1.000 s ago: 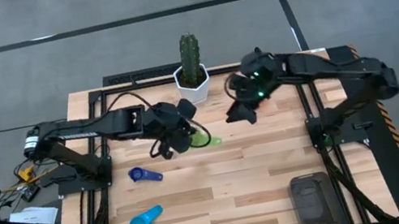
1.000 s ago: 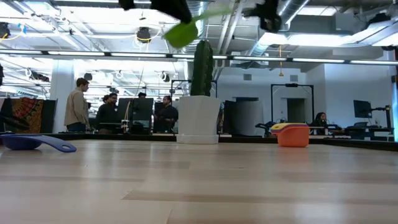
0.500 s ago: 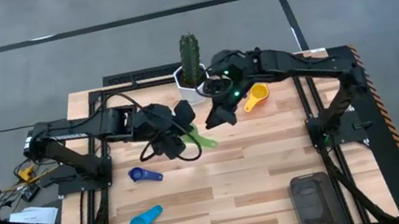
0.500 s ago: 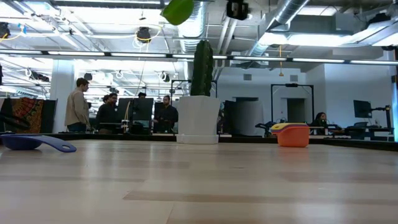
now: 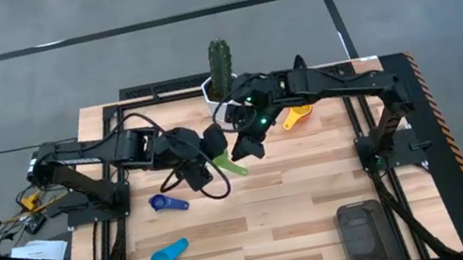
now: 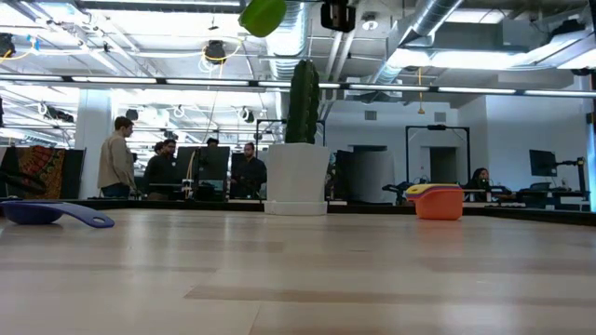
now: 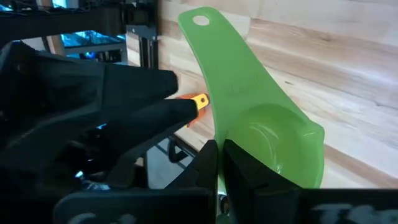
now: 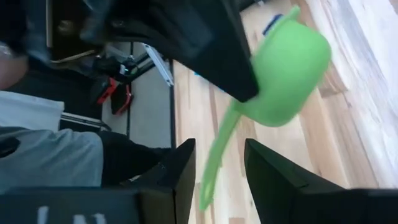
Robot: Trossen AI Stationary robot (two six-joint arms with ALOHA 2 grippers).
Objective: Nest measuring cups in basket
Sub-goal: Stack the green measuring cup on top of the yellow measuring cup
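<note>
My left gripper [image 5: 210, 156] is shut on a green measuring cup [image 5: 223, 163], held high above the table's middle; the cup also shows in the low view [image 6: 263, 14]. My right gripper [image 5: 248, 139] is open just right of the cup. In the right wrist view the cup's handle [image 8: 216, 163] stands between my right gripper's two fingers [image 8: 219, 146], and I see no touch. An orange cup [image 5: 296, 117], a dark blue cup [image 5: 168, 202] and a light blue cup [image 5: 167, 254] lie on the table. The dark grey basket [image 5: 365, 235] sits at the near right. My left gripper [image 7: 219, 163] pinches the green cup's bowl at its rim [image 7: 231, 138], at the side, close to where the handle joins, between its two fingers. The cup is lifted clear of the table. Its handle [image 7: 217, 56] points away from the fingers toward my right gripper.
A white hexagonal pot with a cactus [image 5: 218, 63] stands at the table's far middle, close behind both grippers. Bare wood lies between the cups and the basket. People stand in the room beyond the table [image 6: 116, 154].
My right gripper has gone toward the table's left, off the orange cup's place and up to the green cup's handle. My left gripper has lifted the green cup higher.
</note>
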